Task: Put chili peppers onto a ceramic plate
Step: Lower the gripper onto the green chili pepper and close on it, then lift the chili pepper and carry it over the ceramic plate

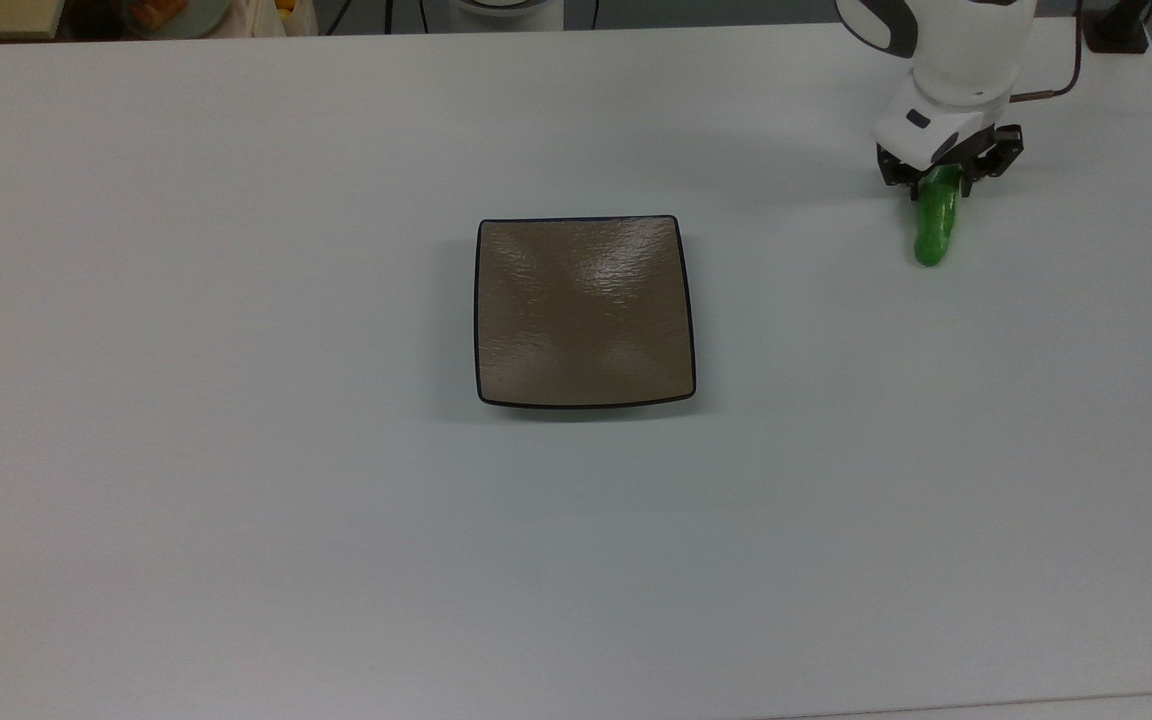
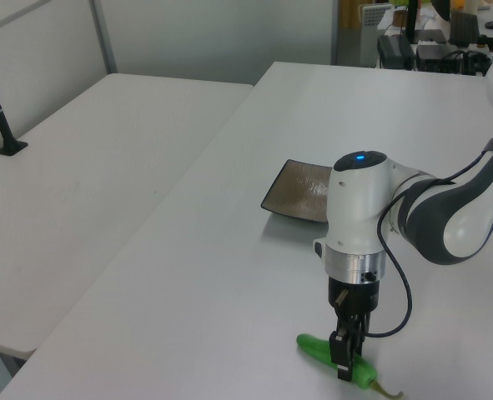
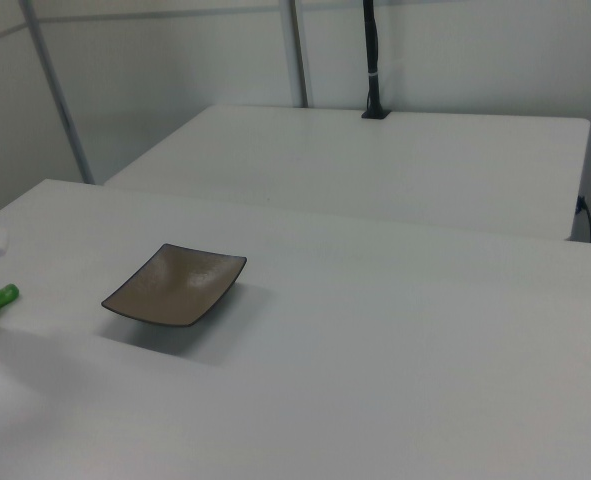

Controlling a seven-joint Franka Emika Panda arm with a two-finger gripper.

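So far only the grasp: the hand (image 1: 944, 176) is closing on the chili pepper (image 1: 935, 225), well apart from the empty ceramic plate (image 1: 584, 311).

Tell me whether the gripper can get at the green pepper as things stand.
Most likely yes: the gripper is already down over the pepper near its stem end, one of the fingers against its side. Nothing else on the table crowds it.
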